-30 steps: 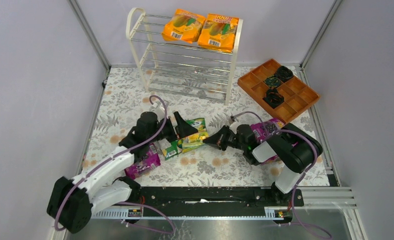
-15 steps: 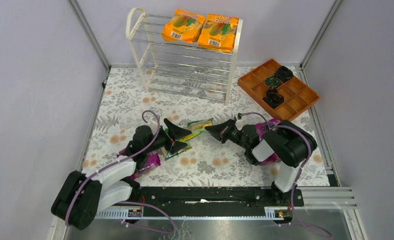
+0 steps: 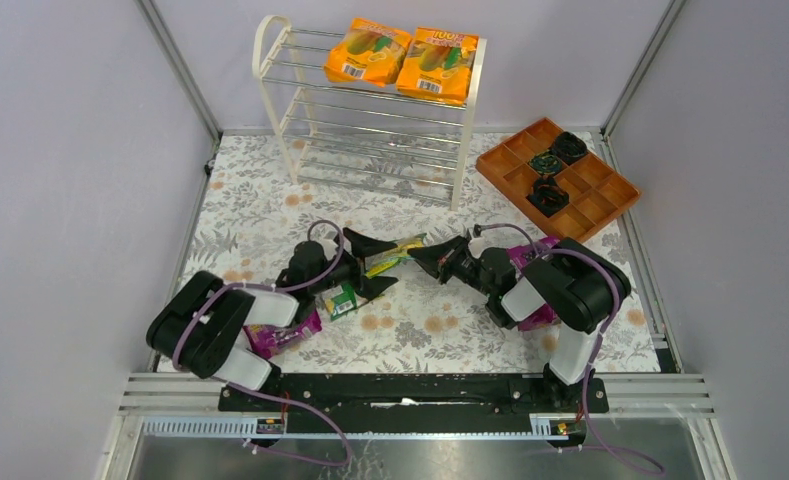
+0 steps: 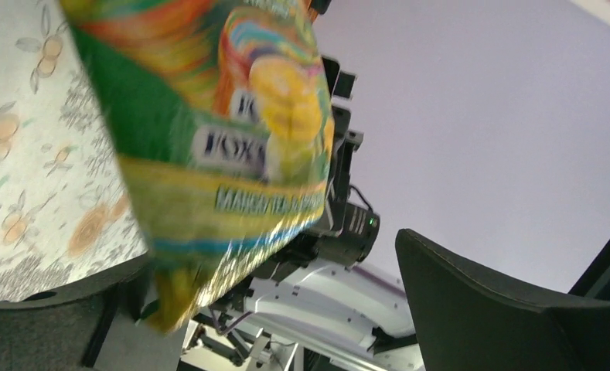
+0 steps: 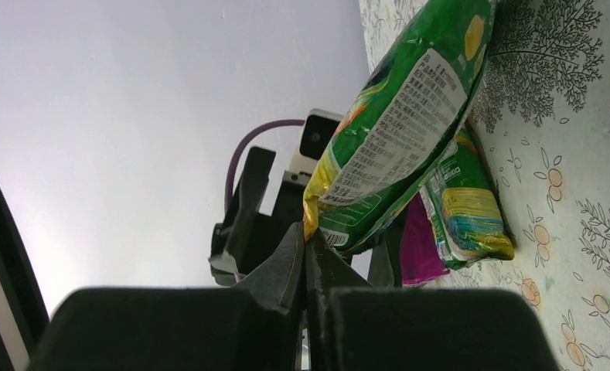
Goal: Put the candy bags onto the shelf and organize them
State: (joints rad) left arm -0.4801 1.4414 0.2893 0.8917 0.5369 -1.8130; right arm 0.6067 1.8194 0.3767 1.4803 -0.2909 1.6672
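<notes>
Candy bags in orange, two of them (image 3: 367, 52) (image 3: 437, 62), lie side by side on the top tier of the cream-white shelf (image 3: 467, 130) at the far edge of the floral tablecloth (image 3: 250, 200). Mid-table, a green-yellow candy bag (image 3: 395, 253) stands on edge, lifted between the two arms. The right gripper (image 3: 425, 258) is pinched onto its right end. The left gripper (image 3: 375, 265) is spread wide around its left end. A second green bag (image 3: 342, 298) lies flat just below, one purple bag (image 3: 282, 333) by the left arm and another (image 3: 530, 258) under the right arm. An orange compartment tray (image 3: 610, 190) sits right of the shelf.

From the left wrist, the lifted bag (image 4: 232, 131) hangs above the cloth, and one finger (image 4: 502, 309) stands well off it.

From the right wrist, the fingers press together on the bag's lower corner (image 5: 402, 131). The second green bag (image 5: 468, 205) lies on the cloth behind it.
</notes>
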